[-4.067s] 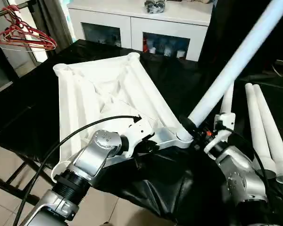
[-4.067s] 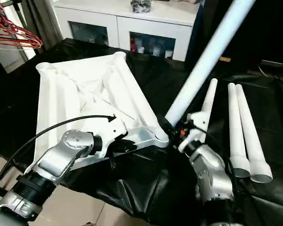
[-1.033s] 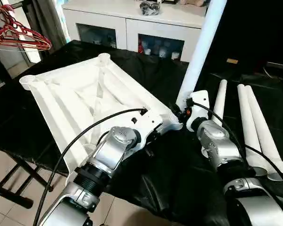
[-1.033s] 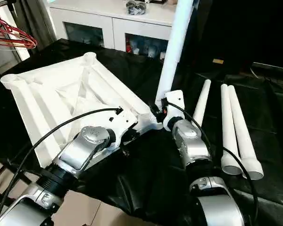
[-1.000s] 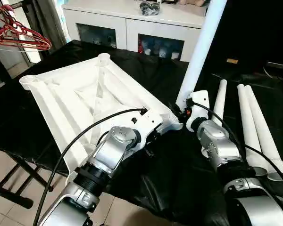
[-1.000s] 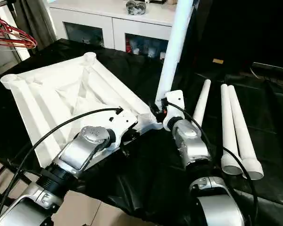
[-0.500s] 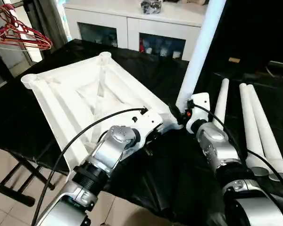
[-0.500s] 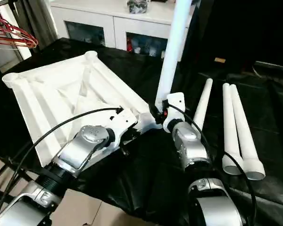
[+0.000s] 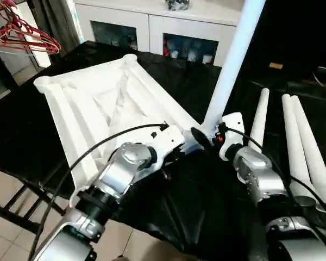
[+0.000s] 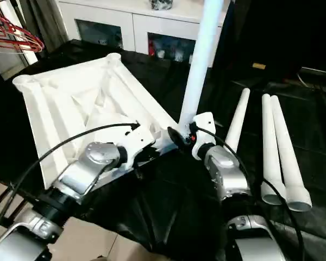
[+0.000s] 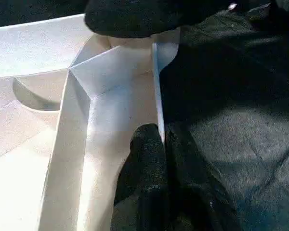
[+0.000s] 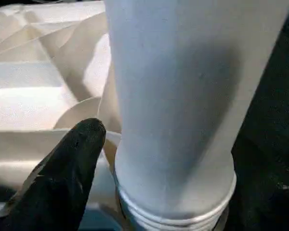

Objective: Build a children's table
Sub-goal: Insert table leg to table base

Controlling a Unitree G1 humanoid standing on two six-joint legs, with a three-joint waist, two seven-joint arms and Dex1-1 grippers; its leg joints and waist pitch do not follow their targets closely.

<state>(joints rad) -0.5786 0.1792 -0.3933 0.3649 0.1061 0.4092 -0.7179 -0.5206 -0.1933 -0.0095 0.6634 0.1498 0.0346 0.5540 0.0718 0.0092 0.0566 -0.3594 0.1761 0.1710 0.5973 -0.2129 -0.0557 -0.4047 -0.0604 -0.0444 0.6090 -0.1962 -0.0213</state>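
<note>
The white table top (image 9: 98,103) lies upside down on the black cloth, ribs and round corner sockets facing up. My left gripper (image 9: 176,151) is shut on its rim close to the near right corner; in the left wrist view the fingers (image 11: 147,159) pinch that thin rim wall. My right gripper (image 9: 207,136) is shut on a white table leg (image 9: 231,60), which stands steeply with its lower end at that corner socket. In the right wrist view the leg (image 12: 183,96) is beside one black finger (image 12: 62,168). Three loose legs (image 9: 293,141) lie to the right.
A white cabinet with glass doors (image 9: 168,22) stands behind the work surface. Red hangers (image 9: 22,35) hang at the far left. The black cloth (image 9: 195,212) sags over the near edge, with tiled floor (image 9: 11,234) below.
The held leg has swung from a strong rightward lean to nearly upright at the corner socket. The table top has turned and shifted on the cloth.
</note>
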